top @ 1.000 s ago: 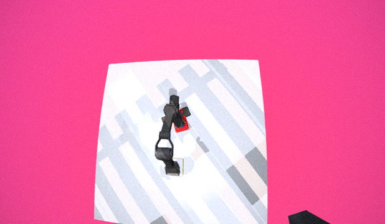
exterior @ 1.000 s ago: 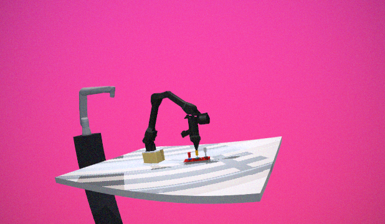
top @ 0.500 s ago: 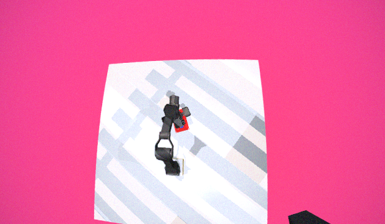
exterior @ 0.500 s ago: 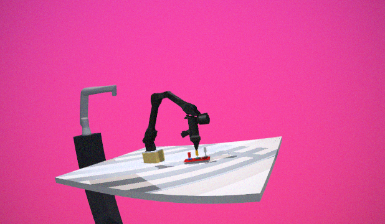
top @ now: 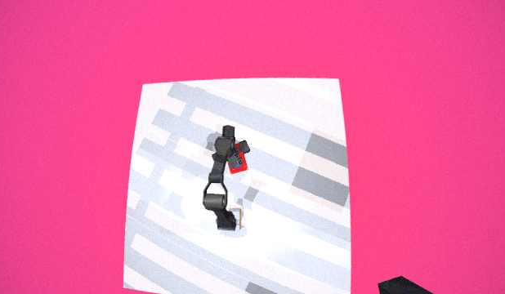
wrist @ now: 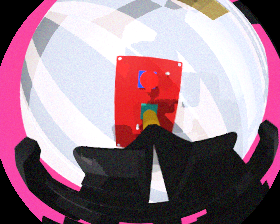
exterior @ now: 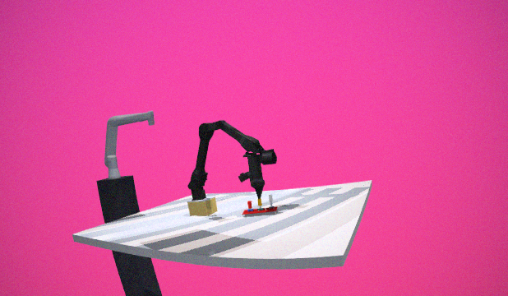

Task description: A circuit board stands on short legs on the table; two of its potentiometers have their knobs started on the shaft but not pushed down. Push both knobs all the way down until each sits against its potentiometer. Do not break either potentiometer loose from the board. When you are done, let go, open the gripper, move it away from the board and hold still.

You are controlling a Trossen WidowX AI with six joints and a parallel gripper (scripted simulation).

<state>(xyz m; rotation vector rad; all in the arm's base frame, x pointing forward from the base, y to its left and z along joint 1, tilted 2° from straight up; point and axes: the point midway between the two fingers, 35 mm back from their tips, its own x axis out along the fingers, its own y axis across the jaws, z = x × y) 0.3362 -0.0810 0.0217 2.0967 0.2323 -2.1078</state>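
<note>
The red circuit board stands on the table. A yellow knob stands above the teal potentiometer, with a short pale gap under it in the exterior view. A red knob is above the blue potentiometer; how far down it sits is too small to tell. A pale knob stands at the board's other end, hidden in the wrist view. My gripper is shut and empty, its tips at the top of the yellow knob. Contact is too small to confirm.
A tan box stands by my arm's base. A grey arm on a black pedestal is beyond the table edge. The pale knob rises close beside my fingertips.
</note>
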